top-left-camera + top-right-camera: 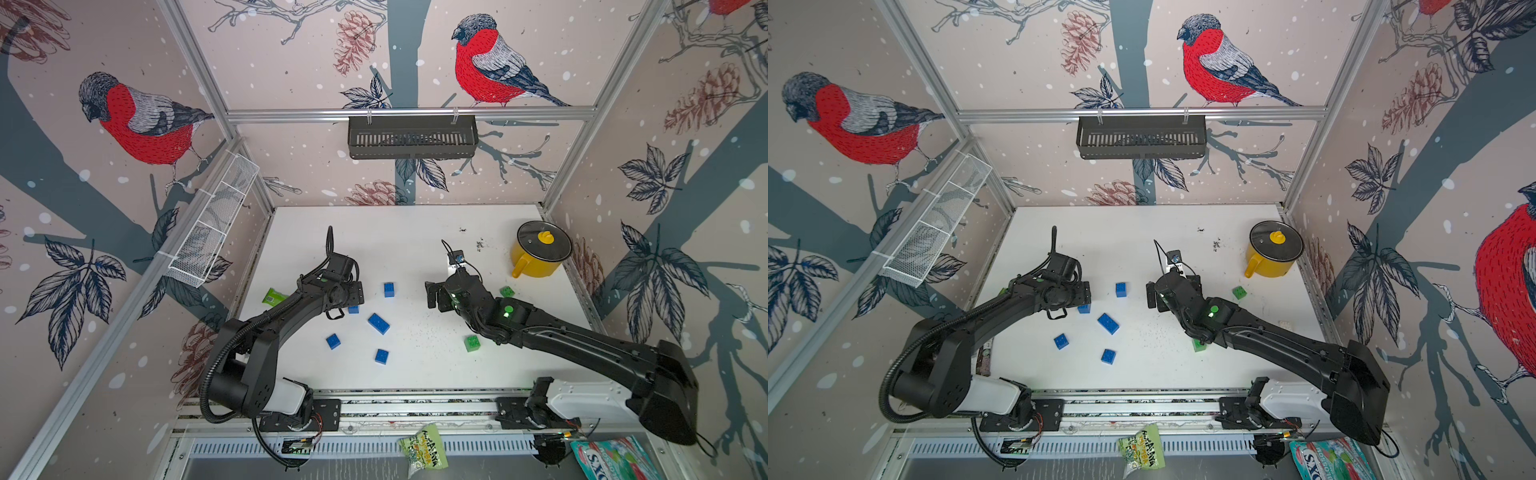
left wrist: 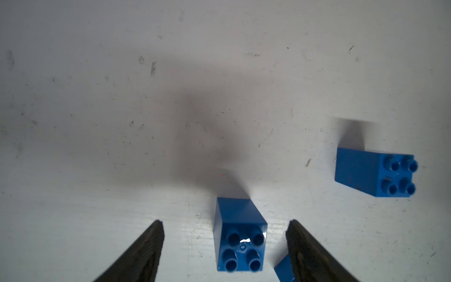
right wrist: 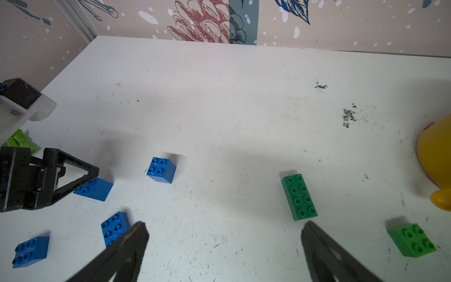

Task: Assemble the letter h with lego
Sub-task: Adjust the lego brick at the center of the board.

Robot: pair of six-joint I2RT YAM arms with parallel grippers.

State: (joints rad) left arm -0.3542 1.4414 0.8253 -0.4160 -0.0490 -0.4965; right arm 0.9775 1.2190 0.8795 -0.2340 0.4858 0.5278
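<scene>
Now: first pick, left arm.
Left gripper (image 2: pixel 225 222) jaws stand apart either side of blue square brick (image 2: pixel 240 234) on table (image 2: pixel 97 122), not touching; next move, I judge: close squarely, lift. Right gripper (image 3: pixel 224 224) wide, empty.

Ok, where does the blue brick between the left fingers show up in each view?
Left wrist: the brick stands between the left fingers, touching neither.
Right wrist: the brick is partly hidden behind those fingers.
Top view: the brick peeks out from under them.
Top view: the same.
Landmark: the next square brick shows in all four.
</scene>
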